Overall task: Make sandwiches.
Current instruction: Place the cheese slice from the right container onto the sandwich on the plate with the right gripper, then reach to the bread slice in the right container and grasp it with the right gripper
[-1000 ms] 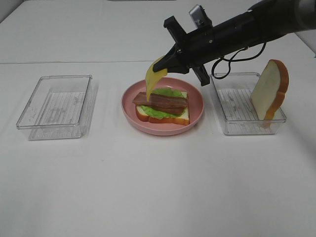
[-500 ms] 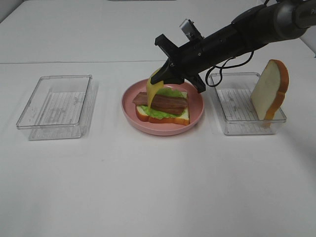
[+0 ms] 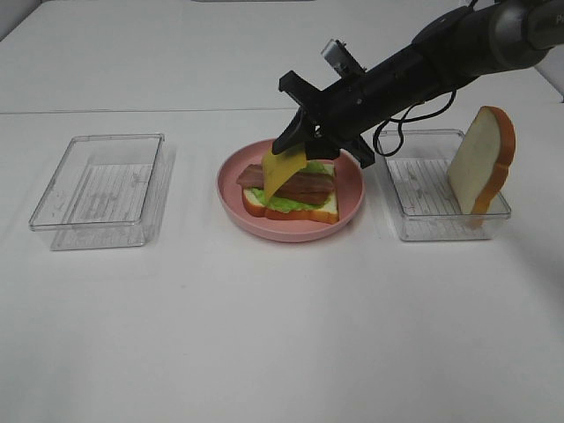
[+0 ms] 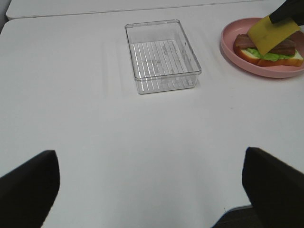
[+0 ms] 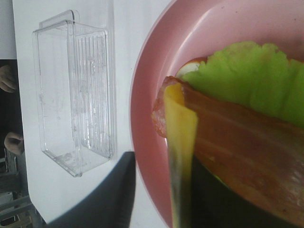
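Cheese is the thing in hand: the right gripper (image 3: pixel 297 141) pinches one edge of a thin, floppy yellow cheese slice (image 3: pixel 284 169), letting the rest hang so its free end drapes onto the brown bacon strips (image 3: pixel 304 183) first. Judging by that hold, the slice is meant to be laid flat across the stack instead of dropped in a crumple. The half-built sandwich, a white bread slice with orange-brown crust (image 3: pixel 291 207) under a ruffled green lettuce leaf (image 3: pixel 284 201) and the bacon, sits in the middle of a round pink plate (image 3: pixel 347 201). The second white bread slice (image 3: pixel 481 159) stands on edge, leaning in the clear plastic tray (image 3: pixel 421 220) on the right, likely kept apart for the lid step. A matching clear plastic tray (image 3: pixel 99 189) on the left holds nothing.

The high view alone shows the waiting bread and the arm reaching in. The right wrist view shows the cheese (image 5: pixel 179 142) edge-on, curled against the bacon (image 5: pixel 237 156), with lettuce (image 5: pixel 247 80) beyond, but cannot show the jaws. The left wrist view shows the left gripper's dark fingers (image 4: pixel 28 183) spread wide and carrying nothing, well apart from the plate (image 4: pixel 266 69), plus the cheese face (image 4: pixel 273 35) tilted.
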`<action>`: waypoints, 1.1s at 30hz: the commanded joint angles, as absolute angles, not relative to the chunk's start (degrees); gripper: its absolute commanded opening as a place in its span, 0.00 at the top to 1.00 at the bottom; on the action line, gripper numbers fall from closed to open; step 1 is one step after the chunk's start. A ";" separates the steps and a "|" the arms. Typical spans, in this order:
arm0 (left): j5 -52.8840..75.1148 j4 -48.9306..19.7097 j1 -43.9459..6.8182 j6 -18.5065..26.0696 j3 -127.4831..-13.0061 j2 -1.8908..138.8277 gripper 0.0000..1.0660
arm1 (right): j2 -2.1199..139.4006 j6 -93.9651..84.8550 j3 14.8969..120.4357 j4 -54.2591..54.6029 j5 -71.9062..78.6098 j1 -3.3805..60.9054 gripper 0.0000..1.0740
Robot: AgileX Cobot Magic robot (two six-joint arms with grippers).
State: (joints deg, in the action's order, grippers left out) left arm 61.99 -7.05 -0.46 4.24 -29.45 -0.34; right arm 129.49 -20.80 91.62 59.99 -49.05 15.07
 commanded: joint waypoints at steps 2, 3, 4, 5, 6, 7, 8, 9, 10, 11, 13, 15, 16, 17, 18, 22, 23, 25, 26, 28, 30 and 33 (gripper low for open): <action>61.65 -6.93 -0.74 4.41 -29.51 -1.32 0.06 | 128.11 -19.82 92.25 56.09 -48.70 15.01 0.44; 61.65 -6.93 -0.74 4.41 -29.51 -1.32 0.06 | 128.11 -19.82 92.25 56.09 -48.70 15.01 0.44; 61.65 -6.93 -0.74 4.41 -29.51 -1.32 0.06 | 127.94 -18.91 92.25 53.74 -48.70 15.01 0.40; 61.65 -6.93 -0.74 4.41 -29.51 -1.32 0.06 | 127.65 -17.36 92.25 50.99 -48.87 15.01 0.38; 61.65 -6.93 -0.74 4.41 -29.51 -1.32 0.06 | 127.65 -17.36 92.25 50.99 -48.87 15.01 0.38; 61.65 -6.93 -0.74 4.41 -29.51 -1.32 0.06 | 127.48 -16.84 92.25 49.85 -48.93 15.01 0.36; 61.65 -6.88 -0.74 4.41 -29.51 -1.32 0.06 | 126.68 -16.04 92.25 47.33 -49.16 15.01 0.36; 61.65 -6.88 -0.74 4.41 -29.51 -1.32 0.06 | 126.68 -16.04 92.25 47.33 -49.16 15.01 0.36; 61.65 -6.88 -0.74 4.41 -29.51 -1.32 0.06 | 126.11 -15.64 92.25 46.18 -49.22 15.01 0.36; 61.65 -6.88 -0.74 4.41 -29.51 -1.32 0.06 | 126.11 -15.64 92.25 46.18 -49.22 15.01 0.36; 61.65 -6.82 -0.74 4.41 -29.51 -1.32 0.06 | 123.59 -13.75 92.25 41.08 -49.33 15.01 0.36; 61.65 -6.82 -0.74 4.41 -29.51 -1.32 0.06 | 122.90 -12.95 92.25 39.48 -49.33 15.01 0.35; 61.65 -6.82 -0.74 4.41 -29.51 -1.32 0.06 | 122.90 -12.95 92.25 39.48 -49.33 15.01 0.35; 61.65 -6.82 -0.74 4.41 -29.51 -1.32 0.06 | 121.58 -11.34 92.25 37.01 -49.45 15.01 0.31; 61.65 -6.82 -0.74 4.41 -29.51 -1.32 0.06 | 120.09 -9.68 92.25 34.55 -49.62 15.01 0.26; 61.65 -6.82 -0.74 4.41 -29.51 -1.32 0.06 | 118.49 -8.48 92.25 32.03 -50.19 15.01 0.20; 61.65 -6.82 -0.74 4.41 -29.51 -1.32 0.06 | 116.83 -7.56 92.25 29.56 -50.59 15.01 0.16; 61.65 -6.82 -0.74 4.41 -29.51 -1.32 0.06 | 116.02 -6.59 92.25 28.36 -50.59 15.01 0.15; 61.65 -6.76 -0.74 4.41 -29.51 -1.32 0.06 | 114.13 -4.18 92.25 25.04 -50.59 15.01 0.14; 61.65 -6.76 -0.74 4.41 -29.51 -1.32 0.06 | 112.07 -0.74 92.25 20.74 -50.53 15.01 0.14; 61.65 -6.76 -0.74 4.41 -29.51 -1.32 0.06 | 111.15 1.15 92.25 18.79 -50.53 14.95 0.14; 61.65 -6.76 -0.74 4.41 -29.51 -1.32 0.06 | 108.35 9.45 92.25 7.62 -52.20 14.90 0.14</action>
State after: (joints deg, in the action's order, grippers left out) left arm 61.99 -6.88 -0.46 4.24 -29.45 -0.34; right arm 108.92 7.73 92.02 9.63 -51.91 15.07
